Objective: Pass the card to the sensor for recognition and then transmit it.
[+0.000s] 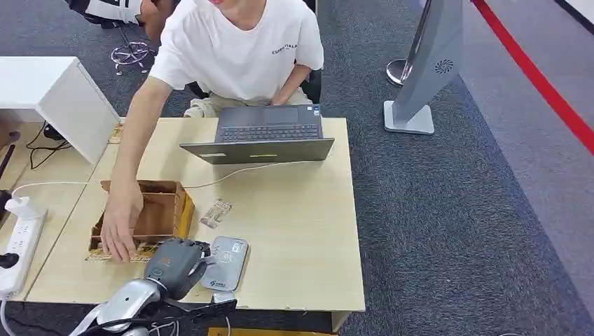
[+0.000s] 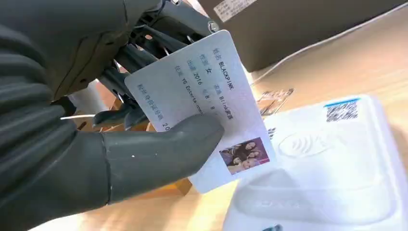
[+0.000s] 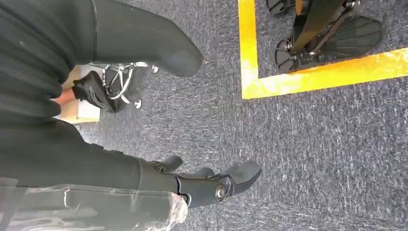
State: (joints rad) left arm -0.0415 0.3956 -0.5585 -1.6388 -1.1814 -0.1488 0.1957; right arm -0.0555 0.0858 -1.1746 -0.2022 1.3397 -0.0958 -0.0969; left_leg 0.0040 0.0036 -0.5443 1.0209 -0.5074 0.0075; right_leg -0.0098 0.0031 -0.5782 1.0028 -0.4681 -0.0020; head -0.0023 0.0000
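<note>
Showing matt plastic, pale wood and rough carpet.
Gripping a smooth, glossy white card [image 2: 211, 115] in the matt grey left hand [image 2: 96, 144], above a smooth white plastic sensor [image 2: 332, 168] lying on the light wood-grain table [image 1: 301, 231].

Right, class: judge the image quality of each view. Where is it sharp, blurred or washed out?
Head view: evenly lit, sharp across the table. Left wrist view: card print legible, white card reader overexposed and soft, thumb-side robot hand slightly blurred. Right wrist view: carpet texture crisp.
</note>
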